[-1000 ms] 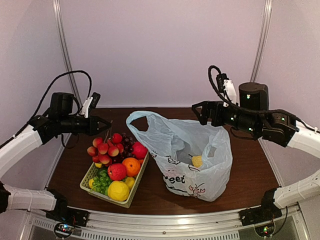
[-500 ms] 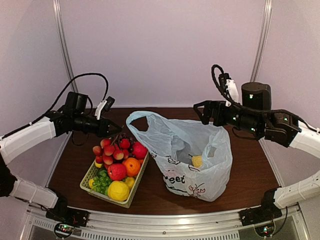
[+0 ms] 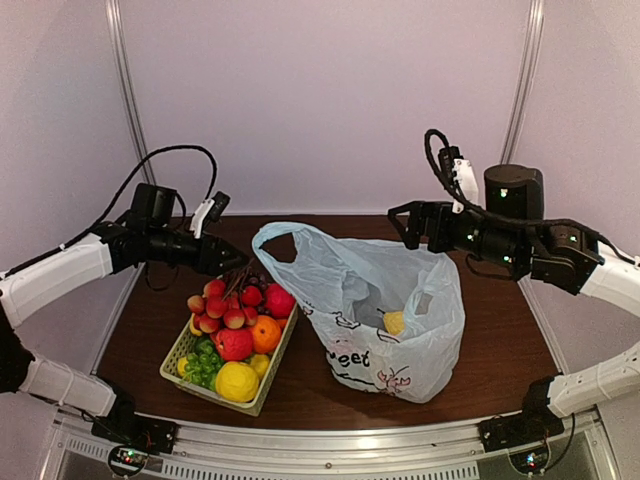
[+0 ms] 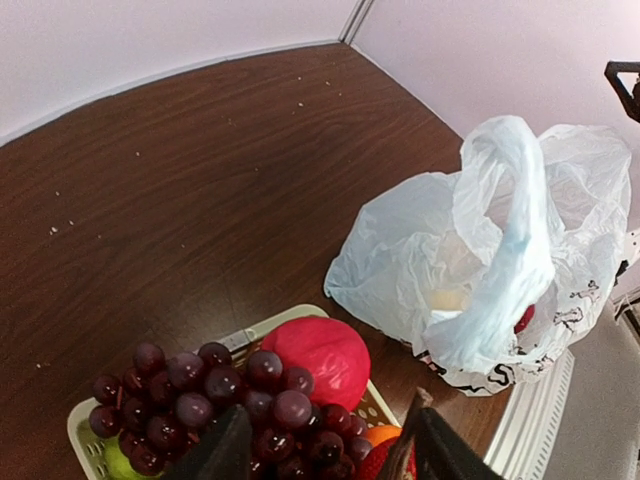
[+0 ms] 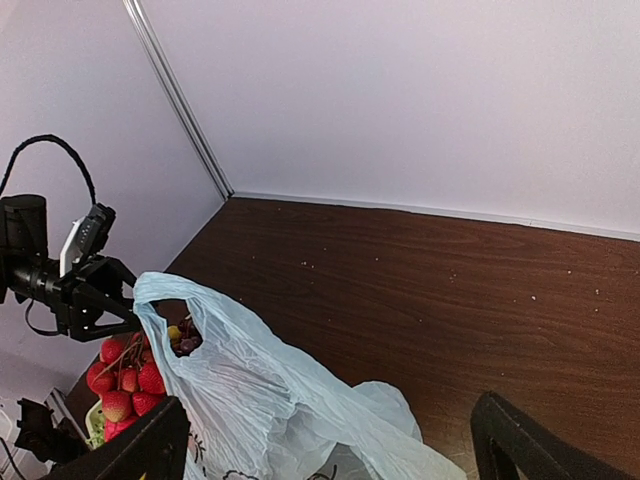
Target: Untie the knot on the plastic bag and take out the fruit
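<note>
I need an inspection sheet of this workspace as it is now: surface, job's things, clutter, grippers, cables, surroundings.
surface: brown wooden table, pale specks on it.
job's things: plastic bag stands open, handle loose, not tied; a yellow fruit shows inside.
clutter: basket beside the bag, piled with grapes and other fruit.
grippers: left gripper open, empty, above the basket; right gripper open, empty, near the bag's far side.
cables: left arm's cable and right arm's cable loop in the air, off the table.
surroundings: pale wall; metal rail at the near edge.
</note>
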`<action>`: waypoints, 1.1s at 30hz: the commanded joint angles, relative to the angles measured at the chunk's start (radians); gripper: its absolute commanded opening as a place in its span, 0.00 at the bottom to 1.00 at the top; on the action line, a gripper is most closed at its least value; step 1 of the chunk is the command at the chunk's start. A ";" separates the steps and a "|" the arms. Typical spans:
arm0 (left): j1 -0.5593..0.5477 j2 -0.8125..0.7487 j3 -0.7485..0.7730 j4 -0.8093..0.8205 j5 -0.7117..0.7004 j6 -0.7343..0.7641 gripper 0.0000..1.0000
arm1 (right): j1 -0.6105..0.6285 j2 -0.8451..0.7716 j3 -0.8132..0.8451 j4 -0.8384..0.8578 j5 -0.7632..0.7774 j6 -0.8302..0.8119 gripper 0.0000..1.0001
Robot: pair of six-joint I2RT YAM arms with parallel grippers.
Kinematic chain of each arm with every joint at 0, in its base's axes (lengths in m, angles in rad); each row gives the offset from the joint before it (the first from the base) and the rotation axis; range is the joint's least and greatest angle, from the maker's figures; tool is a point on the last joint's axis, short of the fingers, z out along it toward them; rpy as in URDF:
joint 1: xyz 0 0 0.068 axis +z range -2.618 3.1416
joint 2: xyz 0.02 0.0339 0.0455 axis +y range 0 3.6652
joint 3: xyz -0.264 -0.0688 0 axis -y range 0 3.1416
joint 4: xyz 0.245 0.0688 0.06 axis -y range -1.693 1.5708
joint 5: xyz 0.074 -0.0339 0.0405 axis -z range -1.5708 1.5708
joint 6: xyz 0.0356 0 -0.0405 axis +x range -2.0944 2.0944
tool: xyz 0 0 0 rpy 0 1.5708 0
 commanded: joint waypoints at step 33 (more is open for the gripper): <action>-0.126 0.020 0.215 0.032 -0.098 -0.114 0.96 | -0.004 -0.211 -0.120 -0.367 -0.084 0.074 0.99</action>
